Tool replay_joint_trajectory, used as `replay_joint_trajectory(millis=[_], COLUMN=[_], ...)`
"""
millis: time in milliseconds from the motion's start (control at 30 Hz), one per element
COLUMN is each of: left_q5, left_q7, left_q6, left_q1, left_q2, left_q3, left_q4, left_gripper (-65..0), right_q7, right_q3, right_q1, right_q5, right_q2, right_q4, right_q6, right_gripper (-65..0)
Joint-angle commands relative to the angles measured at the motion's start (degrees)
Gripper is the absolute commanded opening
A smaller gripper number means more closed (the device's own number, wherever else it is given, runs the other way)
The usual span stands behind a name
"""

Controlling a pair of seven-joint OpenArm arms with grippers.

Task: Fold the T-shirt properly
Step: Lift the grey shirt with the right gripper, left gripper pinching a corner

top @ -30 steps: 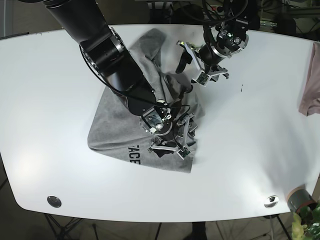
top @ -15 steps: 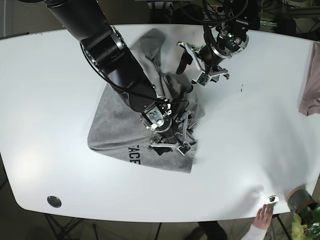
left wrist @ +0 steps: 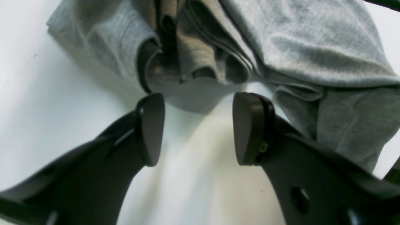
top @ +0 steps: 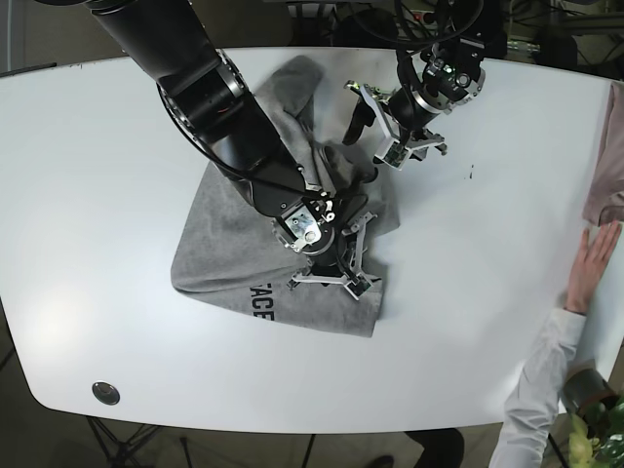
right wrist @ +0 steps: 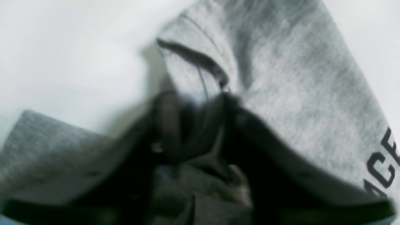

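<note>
The grey T-shirt (top: 234, 244) lies crumpled in the middle of the white table (top: 97, 195), with black lettering near its front edge. My right gripper (top: 336, 263) is pressed into the shirt's front right part. The right wrist view is blurred, but its dark fingers (right wrist: 165, 125) stand close together with T-shirt (right wrist: 281, 93) fabric bunched between them. At the shirt's far right edge my left gripper (top: 375, 127) hovers open and empty. In the left wrist view its pads (left wrist: 150, 125) flank bare table just short of the folded T-shirt (left wrist: 297, 43) hem.
A person's hand (top: 585, 268) and white sleeve (top: 531, 390) reach in over the table's right edge. A pink cloth (top: 606, 166) hangs at the right edge. A round metal fitting (top: 105, 393) sits at the front left corner.
My right gripper has barely moved within the shirt. The left gripper has barely moved. A person's hand moved from the front right corner up along the right edge.
</note>
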State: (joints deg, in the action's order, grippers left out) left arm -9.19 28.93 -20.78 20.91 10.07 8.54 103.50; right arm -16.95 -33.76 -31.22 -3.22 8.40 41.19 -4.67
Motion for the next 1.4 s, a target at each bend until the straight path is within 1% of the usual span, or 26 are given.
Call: replay_joint_trajectory(millis=[0,33,133,233,400,433,467,533,633,667,733,800,833,967,1067,1100,1200,1267,1367], left_q5=[-0.61,-0.61,-0.61,-0.61,-0.61,-0.61,-0.61,-0.61,-0.61,-0.61,-0.61,-0.61,-0.61,-0.7,-0.7,-0.7,-0.7,-0.7,-0.7], left_q7=[-1.37,-1.37,-1.37,-1.37,-1.37,-1.37,-1.37,-1.37,-1.37,-1.37,-1.37,-1.28,-1.19,-1.19,-1.19,-1.19,-1.19,-1.19,-1.19], left_q6=[-0.1,-0.1,-0.1,-0.1,-0.1,-0.1,-0.1,-0.1,-0.1,-0.1,-0.1,-0.1,-0.1,-0.1,-0.1,-0.1,-0.1,-0.1,-0.1], left_q1=[-0.38,-0.38,-0.47,-0.47,-0.38,-0.38,-0.38,-0.38,-0.47,-0.55,-1.26,-1.96,-1.96,-1.96,-2.05,-2.05,-3.02,-3.19,-3.19], left_q2=[0.18,0.18,0.18,0.18,0.26,0.26,0.26,0.26,0.26,0.26,0.18,-0.18,-0.18,-0.18,-0.18,-0.26,-0.26,-0.26,-0.26], left_q3=[-0.23,-0.23,-0.23,-0.23,-0.23,-0.23,-0.23,-0.23,-0.32,-0.93,-2.07,-3.3,-3.74,-5.33,-6.03,-6.12,-6.21,-6.21,-6.12], left_q4=[1.07,1.07,1.07,1.42,4.5,5.55,6.08,7.31,8.1,8.1,8.1,8.1,8.1,8.1,8.1,8.01,8.01,8.01,7.93], left_gripper=[-32.4,-32.4,-32.4,-32.4,-32.4,-32.4,-32.2,-32.2,-32.1,-32.1,-32.1,-31.9,-31.9,-31.9,-31.9,-31.9,-31.9,-31.9,-31.9], right_q7=[0.38,0.29,0.2,-0.5,-6.48,-7.53,-8.15,-9.99,-12.28,-12.98,-14.13,-16.06,-16.68,-20.37,-22.74,-23.62,-24.94,-25.38,-25.64], right_q3=[0.13,0.13,0.13,0.22,0.48,1.71,2.94,6.2,9.45,10.68,12.09,14.02,14.9,18.77,20.26,20.88,21.05,21.23,21.05], right_q1=[-1.61,-1.61,-1.61,-1.17,-0.56,-0.56,-0.56,-0.65,-1.52,-2.49,-3.9,-5.83,-6.62,-10.4,-13.48,-15.24,-19.11,-21.92,-26.4], right_q5=[-0.34,-0.34,-0.34,-0.34,-0.34,-0.42,-0.34,-0.69,-0.95,-0.86,-0.42,-0.42,-0.6,-0.78,-0.86,-0.6,-0.34,-0.51,-0.6], right_q2=[0.52,0.52,0.6,0.52,-0.1,-0.98,-1.41,-1.68,-2.21,-3.26,-4.23,-4.76,-4.84,-6.25,-6.78,-7.48,-8.36,-8.45,-9.94], right_q4=[0.96,1.05,1.76,4.92,13.62,16.26,18.02,22.15,27.07,28.92,30.85,33.4,34.46,39.29,41.93,42.99,44.22,44.48,44.04], right_q6=[0.14,0.14,0.14,0.14,0.14,0.14,-0.3,-0.56,-0.83,-1.71,-3.29,-4.96,-5.4,-9.09,-11.47,-12.34,-13.58,-14.28,-15.86], right_gripper=[-60.1,-62.8,-62.3,-62.8,-62.8,-62.8,-62.8,-62.8,-62.8,-62.8,-62.8,-62.8,-62.8,-62.8,-62.8,-62.8,-62.8,-62.8,-62.8])
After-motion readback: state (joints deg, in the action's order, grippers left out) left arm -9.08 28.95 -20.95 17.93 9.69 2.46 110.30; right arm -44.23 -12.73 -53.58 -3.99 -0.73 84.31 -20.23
